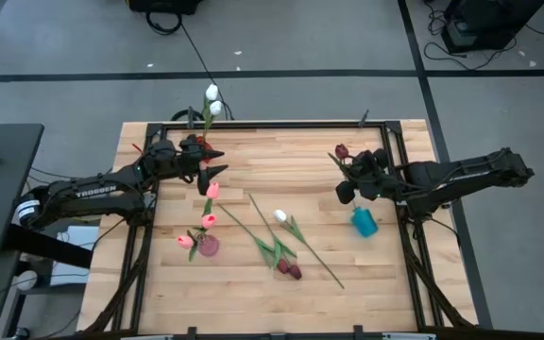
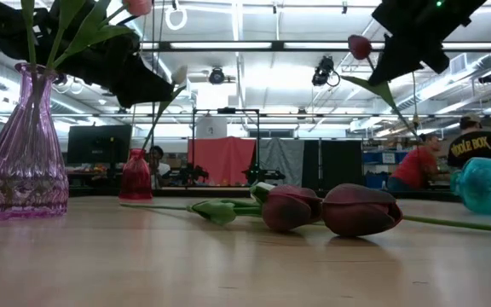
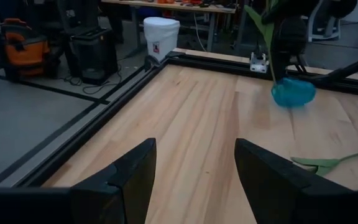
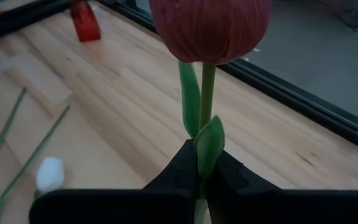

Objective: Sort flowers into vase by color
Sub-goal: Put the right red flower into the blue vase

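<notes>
While my right gripper hung over the table's three o'clock side, its fingers were pinched on the stem of a maroon tulip, bud upright past the fingertips. A blue vase lay on its side just beside that gripper, toward six o'clock. My left gripper hovered near the eleven o'clock corner, fingers part open with only bare wood between them.

A pink vase at about eight o'clock held three pink tulips. Two maroon tulips lay flat near six o'clock, heads side by side. One white tulip lay at table centre. Two white tulips stood at the twelve o'clock edge, where a small red vase stood against the far rail in the low view.
</notes>
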Motion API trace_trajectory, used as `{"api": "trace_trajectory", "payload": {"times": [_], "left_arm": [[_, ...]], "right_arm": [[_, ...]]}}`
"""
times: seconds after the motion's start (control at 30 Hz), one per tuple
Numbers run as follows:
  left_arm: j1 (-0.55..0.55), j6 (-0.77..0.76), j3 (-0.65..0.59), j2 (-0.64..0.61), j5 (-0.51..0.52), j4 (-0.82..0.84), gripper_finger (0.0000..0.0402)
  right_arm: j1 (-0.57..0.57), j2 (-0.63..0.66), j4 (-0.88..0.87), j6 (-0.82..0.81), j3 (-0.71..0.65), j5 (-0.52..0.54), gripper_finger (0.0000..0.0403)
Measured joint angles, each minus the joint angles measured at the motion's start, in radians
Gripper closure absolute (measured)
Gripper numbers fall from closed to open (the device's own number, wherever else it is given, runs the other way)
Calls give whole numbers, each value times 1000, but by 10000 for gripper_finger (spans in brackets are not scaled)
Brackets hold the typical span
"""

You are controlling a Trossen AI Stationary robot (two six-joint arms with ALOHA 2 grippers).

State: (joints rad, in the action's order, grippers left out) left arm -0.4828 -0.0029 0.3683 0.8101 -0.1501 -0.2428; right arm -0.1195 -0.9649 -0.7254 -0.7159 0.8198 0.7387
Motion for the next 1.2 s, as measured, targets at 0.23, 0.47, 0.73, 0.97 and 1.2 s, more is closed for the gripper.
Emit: {"api": "trace_trajectory", "payload": {"times": [0.23, 0.47, 0.73, 0.97, 1.2], "left_arm": [[0, 12, 0, 0, 0, 0, 179], [0, -5, 0, 0, -75, -1, 179], [0, -32, 1, 1, -71, -16, 179], [0, -35, 1, 2, -68, -13, 179], [0, -36, 1, 4, -45, -14, 179]], "right_arm": [[-1, -2, 59, 54, 15, -26, 378], [31, 4, 119, 94, 15, -50, 378], [201, 2, 305, 283, 65, -333, 378], [276, -91, 309, 286, 27, -494, 378], [381, -256, 437, 361, 30, -763, 330]]}}
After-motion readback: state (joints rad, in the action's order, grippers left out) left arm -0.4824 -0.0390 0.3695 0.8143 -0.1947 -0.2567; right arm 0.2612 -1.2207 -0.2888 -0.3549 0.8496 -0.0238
